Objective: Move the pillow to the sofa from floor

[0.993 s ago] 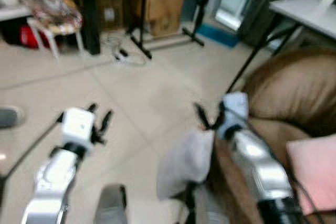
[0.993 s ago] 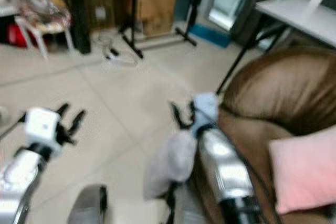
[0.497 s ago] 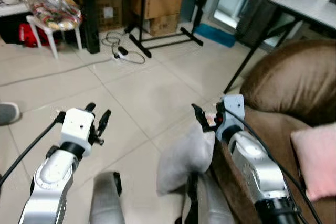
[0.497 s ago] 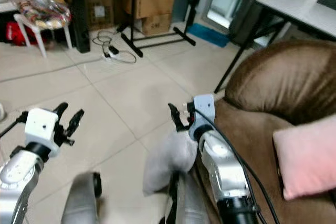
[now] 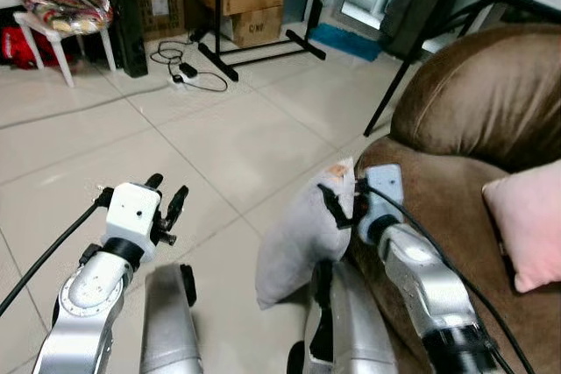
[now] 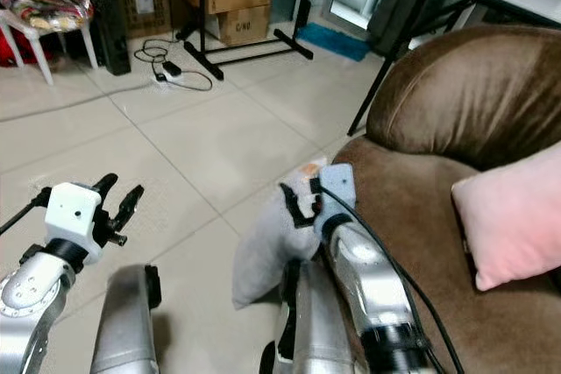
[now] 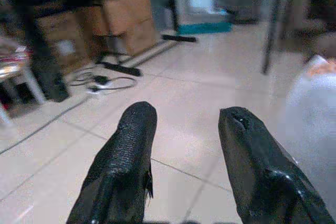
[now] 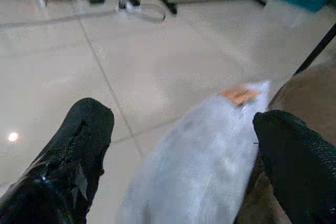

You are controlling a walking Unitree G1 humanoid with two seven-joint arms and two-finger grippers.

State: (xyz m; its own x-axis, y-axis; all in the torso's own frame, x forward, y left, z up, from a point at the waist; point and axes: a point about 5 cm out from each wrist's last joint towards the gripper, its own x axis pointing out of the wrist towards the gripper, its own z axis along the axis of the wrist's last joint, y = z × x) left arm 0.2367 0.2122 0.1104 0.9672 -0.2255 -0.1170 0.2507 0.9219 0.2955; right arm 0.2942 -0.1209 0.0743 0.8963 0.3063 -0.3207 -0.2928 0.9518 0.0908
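Grey pillow (image 5: 302, 238) leans on sofa (image 5: 456, 208) front, bottom on floor, right at your right gripper (image 5: 340, 205). Its fingers spread wide, pillow corner between them, nothing clamped. Left gripper (image 5: 166, 203) parted, empty, well off to side. Close on corner, then lift onto seat.

Grey pillow (image 5: 302, 238): we find its lower end hidden behind our body. Pink cushion (image 5: 530, 221): cut by the frame edge. Orange tag (image 8: 239, 95): blurred, we cannot read it.
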